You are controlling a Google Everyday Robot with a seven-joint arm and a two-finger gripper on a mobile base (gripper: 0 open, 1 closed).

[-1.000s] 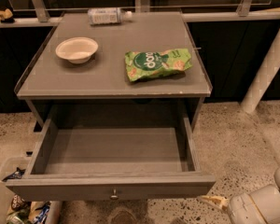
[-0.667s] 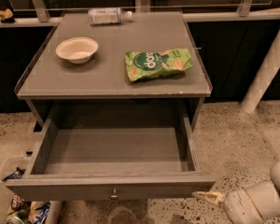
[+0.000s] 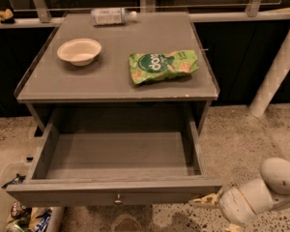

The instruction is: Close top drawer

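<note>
The top drawer (image 3: 116,153) is a wide grey wooden drawer, pulled far out of the grey cabinet and empty inside. Its flat front panel (image 3: 63,195) runs along the bottom of the view, with a small round metal knob (image 3: 118,197) at its centre. My gripper (image 3: 207,200) is at the lower right, on the end of a white arm (image 3: 261,190). Its tan fingertips sit just beside the right end of the drawer's front panel, near the corner.
On the cabinet top (image 3: 48,81) lie a white bowl (image 3: 79,50), a green snack bag (image 3: 163,65) and a plastic bottle (image 3: 111,16) on its side at the back. A bin with packets (image 3: 19,216) stands at the lower left. A white post (image 3: 278,66) leans at the right.
My arm and gripper have moved left and slightly up, closer to the right corner of the drawer front. The drawer has not moved.
</note>
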